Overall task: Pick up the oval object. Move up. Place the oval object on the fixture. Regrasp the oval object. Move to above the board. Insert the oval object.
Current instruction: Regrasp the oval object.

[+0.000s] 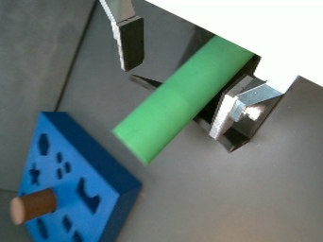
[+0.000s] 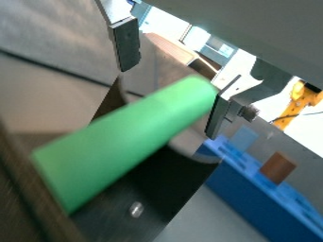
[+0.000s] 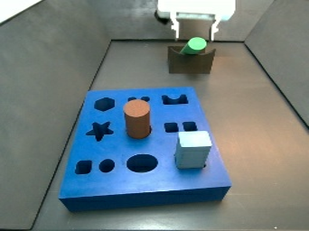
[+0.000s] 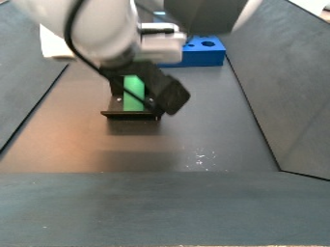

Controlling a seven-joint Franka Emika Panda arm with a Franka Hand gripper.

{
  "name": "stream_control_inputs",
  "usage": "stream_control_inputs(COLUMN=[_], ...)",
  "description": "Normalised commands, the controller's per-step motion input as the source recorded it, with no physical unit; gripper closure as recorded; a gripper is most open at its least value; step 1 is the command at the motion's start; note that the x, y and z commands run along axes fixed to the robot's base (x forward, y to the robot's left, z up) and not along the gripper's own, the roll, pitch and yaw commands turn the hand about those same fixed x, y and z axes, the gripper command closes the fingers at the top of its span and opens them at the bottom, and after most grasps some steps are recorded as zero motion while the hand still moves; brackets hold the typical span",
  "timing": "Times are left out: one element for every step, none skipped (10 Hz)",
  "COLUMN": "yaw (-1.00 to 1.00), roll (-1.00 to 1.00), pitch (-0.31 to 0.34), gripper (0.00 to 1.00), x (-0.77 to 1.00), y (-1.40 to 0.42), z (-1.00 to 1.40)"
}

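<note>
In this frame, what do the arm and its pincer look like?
The pincer, at the fixture by the back wall, has two flat silver plate fingers with dark pads, one showing bolts in a wrist view. Its body is white in a side view. The arm's links are rounded and grey-white with black joint seams. A black cable runs along the arm; no markings show.

Even, fairly bright light falls from above on my workspace; shadows on the dark grey floor [image 3: 266, 135] are soft. My pincer [image 1: 190, 71] sits at the bright green rounded peg [image 1: 183, 95], whose near end is blurred in a wrist view. Glare washes out my silver finger [image 1: 259, 95]. The large flat blue board [image 4: 203, 50] looks soft, and a faint sheen marks the floor.
</note>
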Motion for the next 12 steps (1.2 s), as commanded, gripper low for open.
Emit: stream_control_inputs(yaw=[0.01, 0.0, -0.01, -0.01, -0.03, 0.02, 0.01, -0.02, -0.02, -0.02, -0.01, 0.0], roll=[0.07, 0.07, 0.06, 0.05, 0.05, -0.02, -0.04, -0.02, 0.01, 0.04, 0.08, 0.1], pitch=[0.057, 0.071, 0.076, 0.075, 0.065, 0.019, -0.01, -0.047, -0.064, -0.07, -0.08, -0.088], gripper=[0.0, 0.0, 0.0, 0.0, 0.0, 0.0, 0.0, 0.0, 0.0, 0.0, 0.0, 0.0], x=[-0.04, -0.04, -0.04, -0.03, -0.03, -1.0, -1.0, -1.0, -1.0, -1.0, -1.0, -1.0], y=[0.0, 0.0, 0.0, 0.0, 0.0, 0.0, 0.0, 0.0, -0.01, 0.0, -0.01, -0.01], z=[1.0, 0.87, 0.7, 0.58, 0.27, 0.0, -0.07, -0.04, -0.01, -0.02, -0.01, 0.0])
